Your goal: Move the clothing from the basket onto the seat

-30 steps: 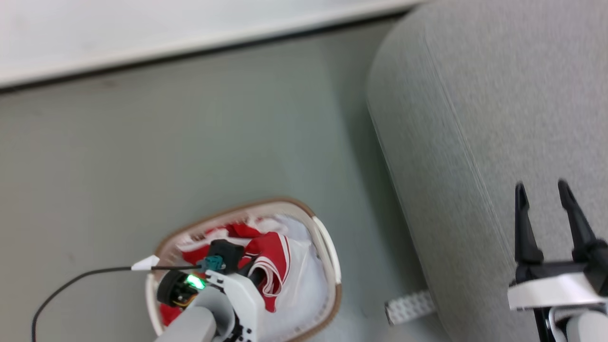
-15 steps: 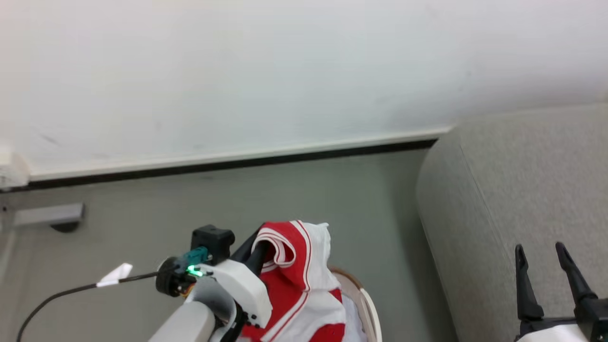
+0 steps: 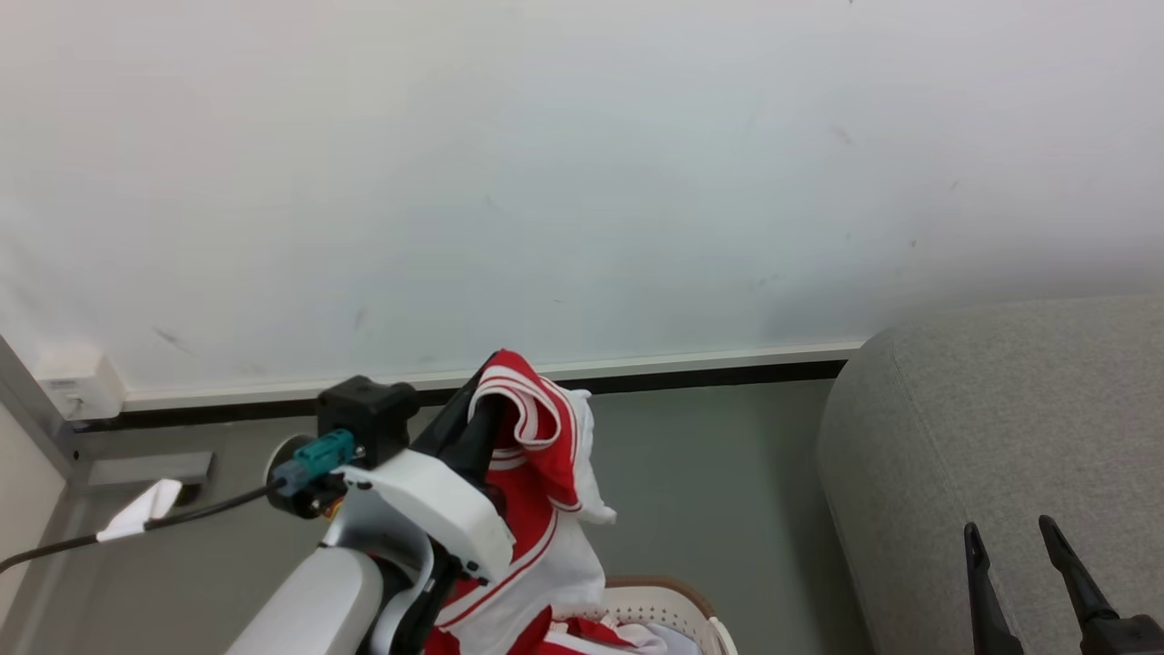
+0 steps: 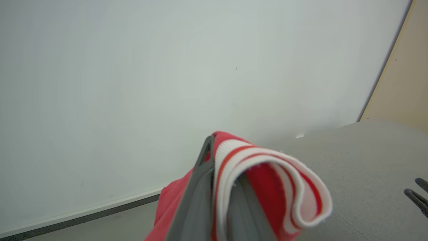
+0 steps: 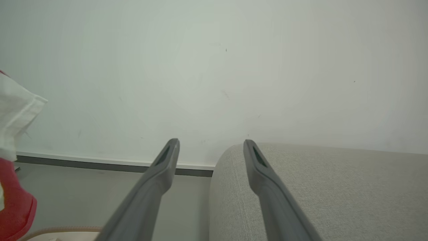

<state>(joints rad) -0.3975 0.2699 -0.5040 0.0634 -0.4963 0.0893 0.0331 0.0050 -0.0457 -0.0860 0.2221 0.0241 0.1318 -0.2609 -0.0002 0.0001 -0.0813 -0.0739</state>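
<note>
Above the basket (image 3: 668, 589), our left hand (image 3: 477, 414) grips the clothing (image 3: 546, 459); right hand (image 3: 1009, 537) spread, empty.
Its low-hanging end may catch as we swing.

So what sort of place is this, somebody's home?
Probably a living room, or a test room furnished like one. There is a grey fabric sofa, a plastic laundry basket on the floor with red clothing above it, and a plain white wall.
</note>
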